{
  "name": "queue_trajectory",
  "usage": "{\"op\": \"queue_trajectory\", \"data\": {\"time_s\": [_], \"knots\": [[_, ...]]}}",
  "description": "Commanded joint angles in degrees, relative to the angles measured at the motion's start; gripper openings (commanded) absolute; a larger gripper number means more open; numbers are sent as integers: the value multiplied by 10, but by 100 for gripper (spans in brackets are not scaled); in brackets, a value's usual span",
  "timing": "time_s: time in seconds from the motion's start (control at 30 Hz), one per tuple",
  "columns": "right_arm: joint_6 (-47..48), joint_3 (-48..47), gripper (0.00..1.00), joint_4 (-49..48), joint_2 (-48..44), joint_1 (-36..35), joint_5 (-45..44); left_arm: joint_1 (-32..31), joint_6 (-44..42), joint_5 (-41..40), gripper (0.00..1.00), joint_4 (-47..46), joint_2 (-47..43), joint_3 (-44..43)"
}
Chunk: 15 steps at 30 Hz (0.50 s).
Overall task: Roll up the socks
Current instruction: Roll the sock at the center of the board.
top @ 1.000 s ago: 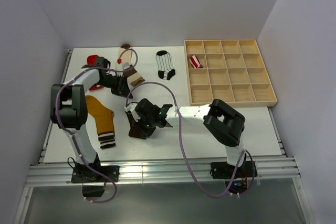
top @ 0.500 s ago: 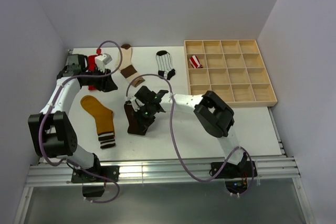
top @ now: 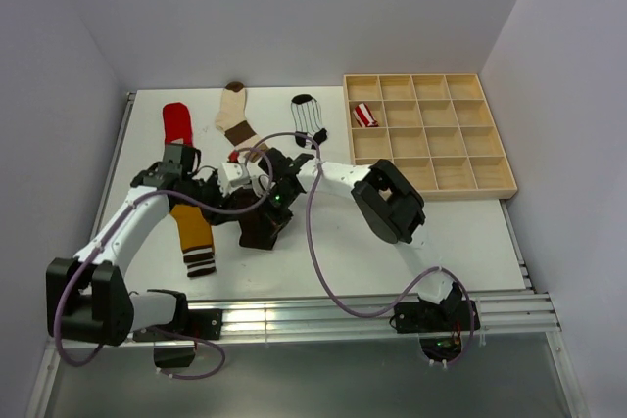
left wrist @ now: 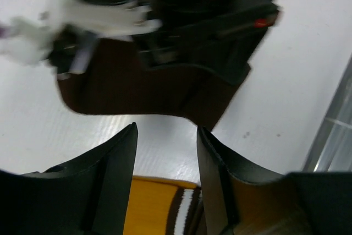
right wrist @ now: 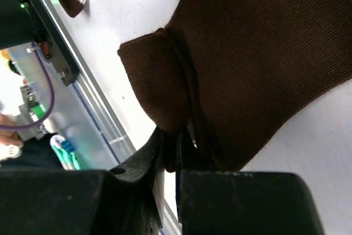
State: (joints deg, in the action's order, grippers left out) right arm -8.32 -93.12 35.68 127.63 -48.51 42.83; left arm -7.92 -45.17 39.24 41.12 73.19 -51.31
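— What is seen toward the tabletop's near edge?

— A mustard sock (top: 192, 226) is laid flat, its striped cuff nearest. Just beside it, a dark brown sock (top: 261, 232), doubled over at one end, is pinched at that fold by the right gripper (right wrist: 176, 147). The left gripper (left wrist: 166, 152) is pointed at it, fingers spread, nothing between them.

— And farther back?

— A red sock (top: 177, 122), a cream-and-brown sock (top: 235, 110) and a white black-striped sock (top: 309, 116) are spread flat along the far edge. A red-white striped sock (top: 364, 115) is bunched in one compartment of the wooden tray (top: 436, 191) at the far right corner.

The dark brown sock (top: 258, 232) is plain; the mustard sock (top: 193, 229) has seemingly brown-white stripes.
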Motion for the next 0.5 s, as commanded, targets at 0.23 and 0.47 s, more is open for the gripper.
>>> {"op": "queue_trajectory", "data": {"time_s": [0.23, 0.47], "knots": [[-8, -47, 1, 37, 49, 10, 9, -125, -17, -64, 55, -75, -39, 74], [-20, -39, 1, 30, 52, 19, 7, -177, 0, -111, 75, -148, -47, 128]]}}
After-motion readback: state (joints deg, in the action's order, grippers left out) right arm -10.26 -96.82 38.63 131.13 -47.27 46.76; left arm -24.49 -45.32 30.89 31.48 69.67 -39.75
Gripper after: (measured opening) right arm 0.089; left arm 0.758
